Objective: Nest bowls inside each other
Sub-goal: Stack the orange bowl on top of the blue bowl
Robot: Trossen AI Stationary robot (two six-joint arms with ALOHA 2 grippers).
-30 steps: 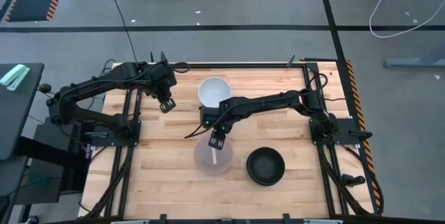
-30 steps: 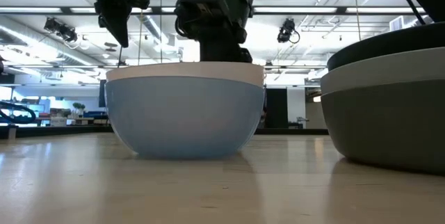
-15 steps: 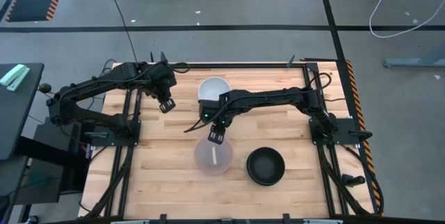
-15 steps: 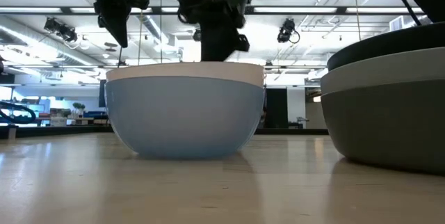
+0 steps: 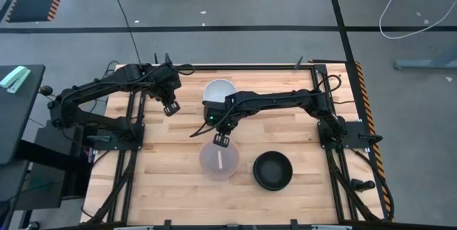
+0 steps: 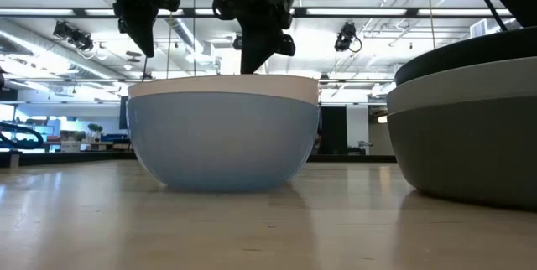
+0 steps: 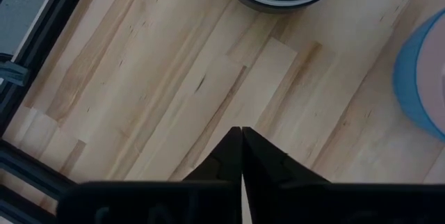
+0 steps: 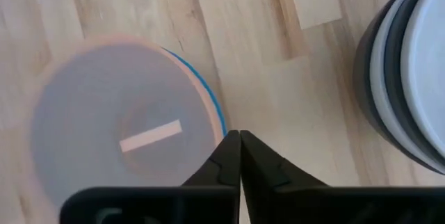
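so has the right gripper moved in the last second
Yes. In the high view the right gripper has drawn back from over the middle of the pink bowl to its far rim, toward the white bowl.

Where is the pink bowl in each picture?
High view: pink bowl, near middle, below right gripper.
Low view: pink rim in blue bowl, centre.
Left wrist view: only blue bowl edge.
Right wrist view: left half.
Shared landmark: blue bowl.
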